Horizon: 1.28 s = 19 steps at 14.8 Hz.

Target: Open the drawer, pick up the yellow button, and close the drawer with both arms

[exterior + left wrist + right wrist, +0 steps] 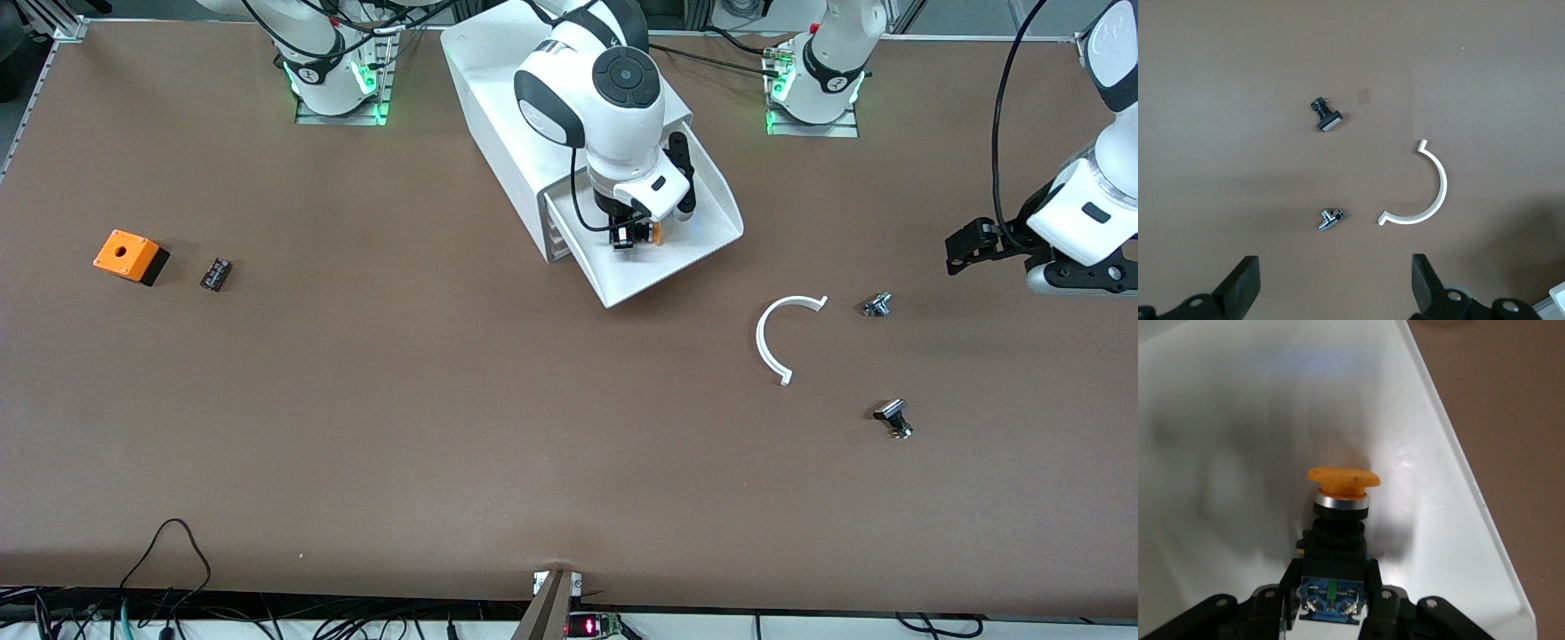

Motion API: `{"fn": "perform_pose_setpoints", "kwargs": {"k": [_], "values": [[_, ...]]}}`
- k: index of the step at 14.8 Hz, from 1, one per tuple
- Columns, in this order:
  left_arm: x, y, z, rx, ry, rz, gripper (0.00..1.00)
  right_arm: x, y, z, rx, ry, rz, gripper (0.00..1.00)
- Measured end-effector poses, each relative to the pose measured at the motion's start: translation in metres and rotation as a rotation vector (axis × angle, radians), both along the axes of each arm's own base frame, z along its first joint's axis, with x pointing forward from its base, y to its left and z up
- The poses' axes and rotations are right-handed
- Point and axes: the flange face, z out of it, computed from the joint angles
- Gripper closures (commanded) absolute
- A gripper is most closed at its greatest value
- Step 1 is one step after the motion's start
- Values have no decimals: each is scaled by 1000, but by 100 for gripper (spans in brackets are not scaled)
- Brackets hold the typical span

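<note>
Lowest in the front view, so nearest that camera, lies a small black fitting (893, 418) at lower right of the frame, with a white half-ring (782, 338) and a small silver fitting (877, 305) a little above it. At mid left of the frame sit an orange box (129, 256) with a hole and a small black block (215, 273) beside it.

Up at top centre, the white cabinet (498, 107) has its drawer (685, 253) pulled well out. Over that tray the right gripper (636, 233) hangs with its jaws pinching the button (1336, 520) by its blocky body, orange cap pointing away from the wrist. Whether the button has left the tray floor I cannot tell.

At the right edge of the frame, the left gripper (1335, 283) waits above the table near the silver fitting, jaws spread and holding nothing.

Judging by this, the opening is done and the taking is in hand. Next the right arm would need to lift the button straight up, clear of the tray's rim, and carry it off to the table; then the drawer can be pushed home, squarely along its slide so it does not jam.
</note>
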Motion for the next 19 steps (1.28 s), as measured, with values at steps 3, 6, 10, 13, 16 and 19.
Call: {"fn": "perform_pose_setpoints", "kwargs": {"k": [3, 6, 10, 13, 16, 19], "values": [[0, 0, -1, 0, 4, 0, 0, -3, 5, 10, 15, -15, 6, 73], [1, 0, 1, -1, 2, -1, 0, 3, 1, 41, 45, -56, -7, 74], [2, -2, 4, -5, 8, -1, 0, 29, -45, 106, 81, -93, -224, 74], [3, -3, 3, -7, 18, -4, 0, 80, -120, 112, 76, -63, -445, 73], [5, -20, -7, -10, 44, -33, 0, 123, -195, 94, 40, -24, -599, 73], [4, -35, -16, -12, 78, -79, 0, 145, -268, 73, 12, 3, -830, 73]]}}
